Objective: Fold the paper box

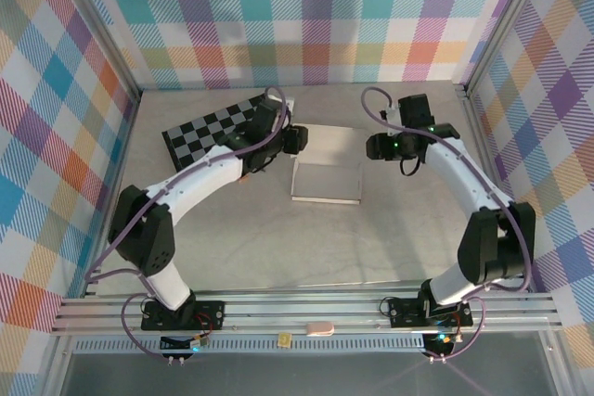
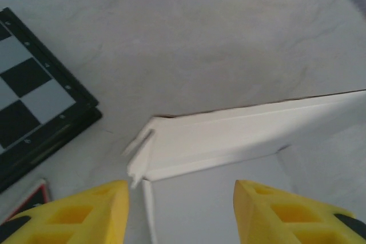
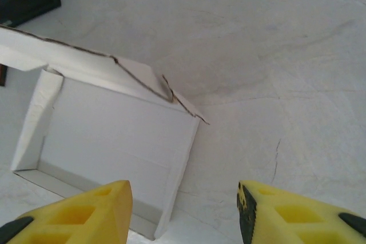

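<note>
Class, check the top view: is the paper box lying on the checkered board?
No, the paper box lies on the bare table, beside the checkered board and apart from it.

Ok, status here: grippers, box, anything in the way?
Both open, nothing held: left gripper at a corner of the paper box, right gripper beside its right edge. Box shallow, walls partly up. Nothing blocking; checkered board lies apart, left.
</note>
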